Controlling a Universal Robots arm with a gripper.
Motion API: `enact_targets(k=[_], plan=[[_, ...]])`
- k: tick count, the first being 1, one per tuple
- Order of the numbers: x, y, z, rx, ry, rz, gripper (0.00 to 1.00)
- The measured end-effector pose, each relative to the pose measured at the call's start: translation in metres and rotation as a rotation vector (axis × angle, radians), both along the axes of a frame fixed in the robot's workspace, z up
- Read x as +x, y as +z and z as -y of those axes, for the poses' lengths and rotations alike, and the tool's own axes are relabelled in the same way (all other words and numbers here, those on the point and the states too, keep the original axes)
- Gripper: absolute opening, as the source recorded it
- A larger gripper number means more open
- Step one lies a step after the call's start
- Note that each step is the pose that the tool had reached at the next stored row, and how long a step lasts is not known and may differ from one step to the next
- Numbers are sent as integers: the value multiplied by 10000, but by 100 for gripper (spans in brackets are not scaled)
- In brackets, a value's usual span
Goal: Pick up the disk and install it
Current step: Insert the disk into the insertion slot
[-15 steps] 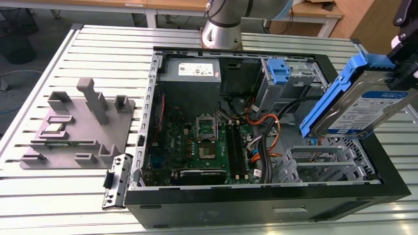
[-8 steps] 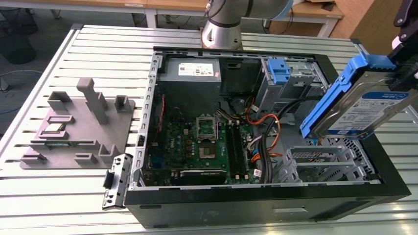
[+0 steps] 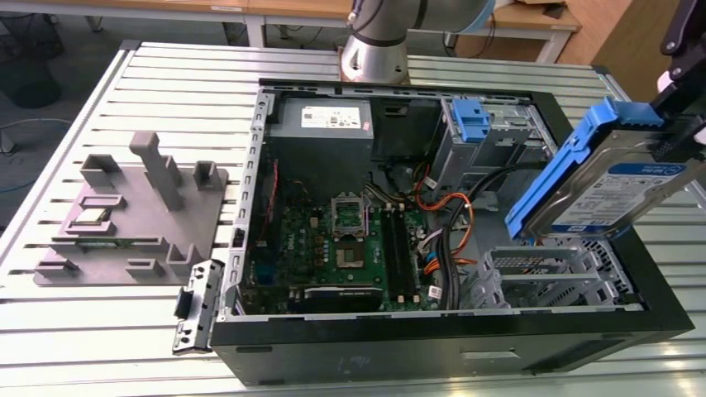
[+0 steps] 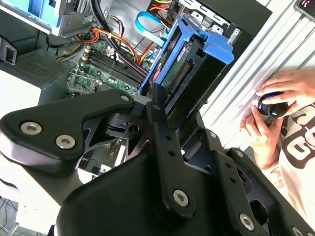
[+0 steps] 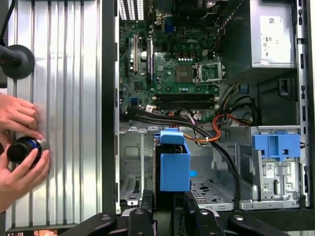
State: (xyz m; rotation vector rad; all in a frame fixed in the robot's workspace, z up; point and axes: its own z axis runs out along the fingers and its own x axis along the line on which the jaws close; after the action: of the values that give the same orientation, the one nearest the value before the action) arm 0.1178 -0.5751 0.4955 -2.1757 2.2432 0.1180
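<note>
Exterior view: a slatted metal surface (image 3: 99, 91) with an open computer case (image 3: 441, 351) lying pretty much dead centre, and a grey rack (image 3: 132, 207) at 9 o'clock of it. The power supply (image 3: 322, 120) sits at 10 o'clock inside the case. The disk (image 3: 617, 192) hangs tilted at 3 o'clock, up over the drive cage (image 3: 551, 277), with the fingers (image 4: 160, 128) clamped on its end. In the wrist views, someone's hands hold a dark round object beside the case.

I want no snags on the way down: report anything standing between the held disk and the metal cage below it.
Nothing visible does. The gripper holds the disk tilted above the cage, whose top looks open. Orange and black cables run close beside the cage, toward the motherboard, not across it.
</note>
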Motion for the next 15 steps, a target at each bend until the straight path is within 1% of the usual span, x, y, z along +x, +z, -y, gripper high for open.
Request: enact_targets(k=[4, 8, 15], plan=[[12, -40, 7, 4, 0, -1, 35], [27, -61, 33, 1, 0, -2, 35], [33, -170, 62, 2, 0, -6, 35]])
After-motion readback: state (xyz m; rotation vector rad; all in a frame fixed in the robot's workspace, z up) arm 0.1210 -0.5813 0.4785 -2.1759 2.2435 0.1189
